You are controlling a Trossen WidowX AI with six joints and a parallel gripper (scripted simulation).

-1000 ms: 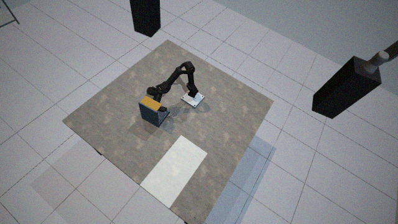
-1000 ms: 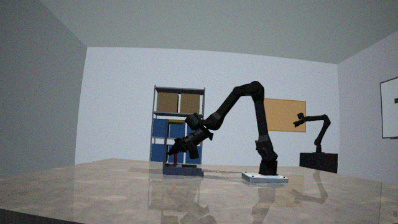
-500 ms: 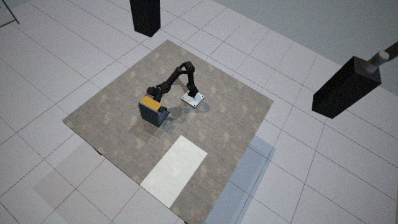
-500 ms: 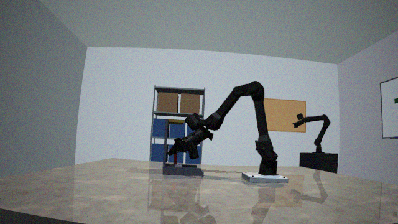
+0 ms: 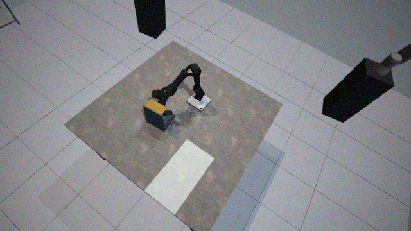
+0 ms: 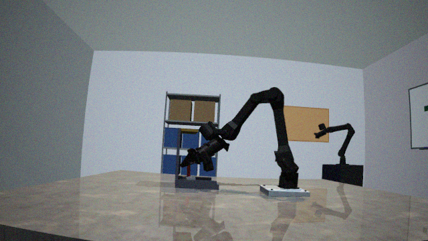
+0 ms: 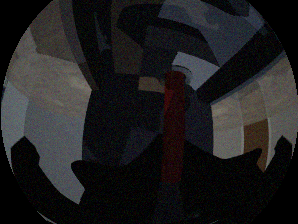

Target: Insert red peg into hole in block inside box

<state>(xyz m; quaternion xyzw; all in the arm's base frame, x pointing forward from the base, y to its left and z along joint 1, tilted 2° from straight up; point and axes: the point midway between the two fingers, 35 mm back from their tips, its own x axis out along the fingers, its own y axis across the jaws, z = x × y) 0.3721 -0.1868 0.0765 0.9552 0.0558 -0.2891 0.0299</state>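
My gripper point(image 6: 186, 163) point(image 7: 166, 137) is shut on the red peg point(image 6: 188, 171) point(image 7: 174, 115), near its upper end. It reaches in through the open front of the box point(image 5: 154, 119) point(image 6: 197, 184), below the orange-yellow roof point(image 5: 156, 106) point(image 6: 189, 131); the top view hides the fingertips. The peg is close to upright in the exterior view, with its lower end at the top of the pale block point(image 6: 191, 178) point(image 7: 202, 70). In the wrist view that end overlaps a round rim on the block. Whether the tip is inside the hole cannot be told.
The box's back wall point(image 6: 178, 157) stands just beyond the fingertips, and the roof is close above the gripper. The arm's white base plate point(image 5: 201, 106) point(image 6: 284, 192) is on the table away from the box. A white rectangle point(image 5: 180, 176) lies on the table.
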